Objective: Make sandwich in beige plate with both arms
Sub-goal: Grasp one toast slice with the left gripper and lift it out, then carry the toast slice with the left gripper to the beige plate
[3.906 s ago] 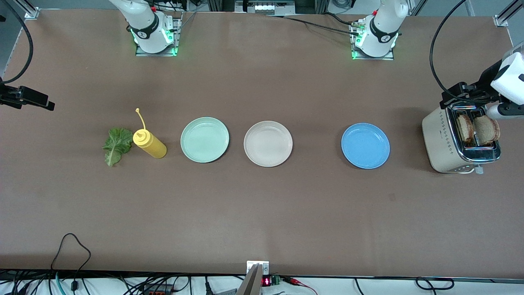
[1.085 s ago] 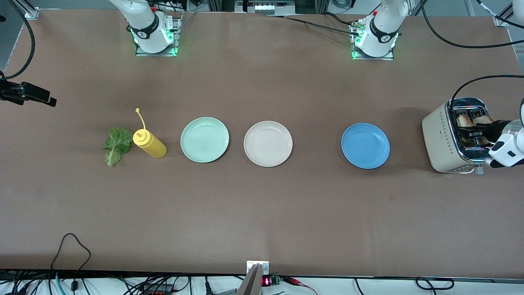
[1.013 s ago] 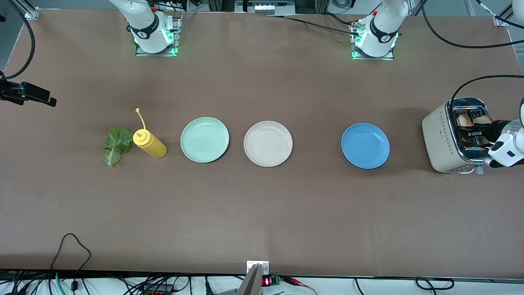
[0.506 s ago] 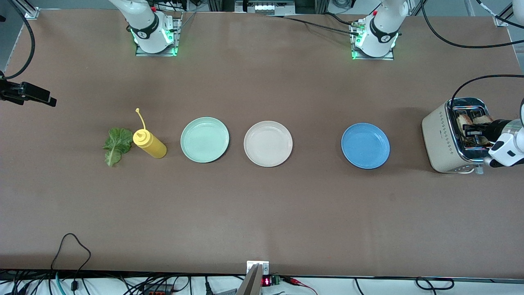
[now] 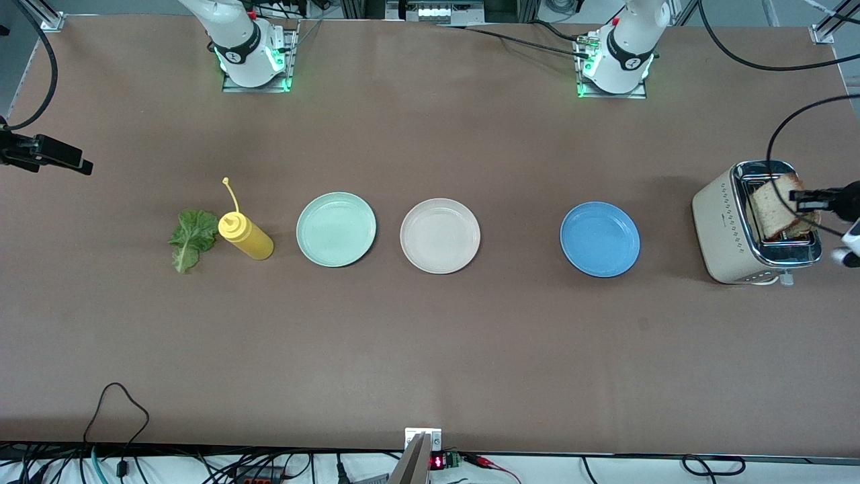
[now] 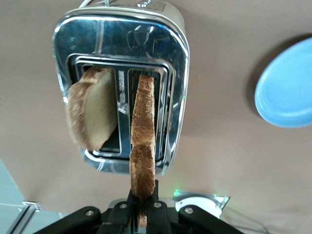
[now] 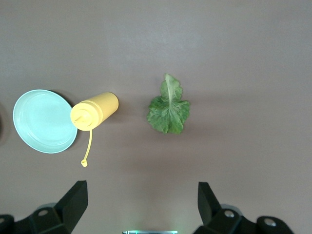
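Big brown table [image 5: 430, 349] is carrying a row of stuff: lettuce leaf [image 5: 191, 239] lying beside the yellow squeeze bottle [image 5: 246, 236], then 3 plates, mint-green plate [image 5: 336, 229], beige plate [image 5: 440, 236], blue plate [image 5: 600, 239], and a toaster [image 5: 729, 232] sitting at the left arm's end.

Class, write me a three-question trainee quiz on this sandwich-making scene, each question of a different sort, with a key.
1. True or false: the beige plate already holds bread.
2. Multiple choice: the left gripper is shut on
A. the lettuce leaf
B. a bread slice lifted above the toaster
C. the yellow bottle
3. Fill in: the right gripper hangs with open jaws over the table near the ______ leaf.

Key:
1. False; it is bare.
2. B; the second slice sits in its slot.
3. Lettuce.
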